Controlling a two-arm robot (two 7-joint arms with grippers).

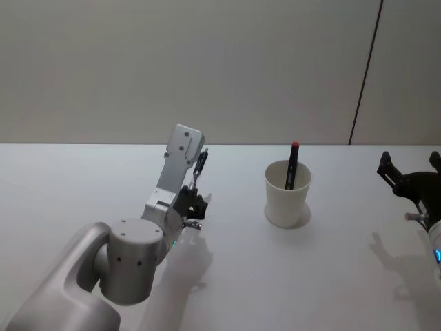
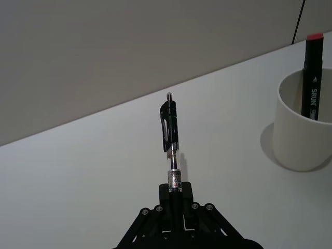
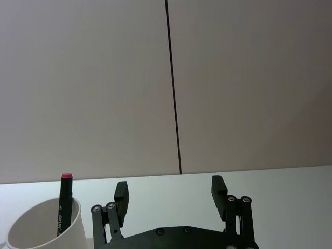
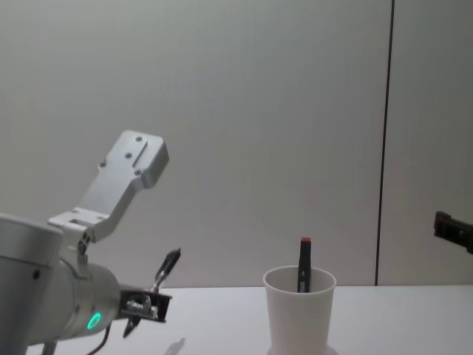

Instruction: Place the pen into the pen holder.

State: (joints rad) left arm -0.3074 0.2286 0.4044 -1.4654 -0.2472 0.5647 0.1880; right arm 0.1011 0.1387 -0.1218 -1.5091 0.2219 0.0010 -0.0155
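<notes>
While apart from the pen holder (image 1: 288, 194), pen (image 2: 170, 140) tilted in left gripper (image 2: 175, 191)

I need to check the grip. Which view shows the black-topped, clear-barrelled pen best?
The left wrist view: the black-topped, clear-barrelled pen shows large, its lower end clamped in the left gripper. The head view shows it small; the chest view, side-on and tilted. The right gripper hangs open, far right.

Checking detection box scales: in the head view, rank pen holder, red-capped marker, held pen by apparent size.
1. pen holder, largest.
2-3. red-capped marker and pen: visible parts look alike; marker partly sunk in the holder, pen partly hidden by the left hand, so unranked.
</notes>
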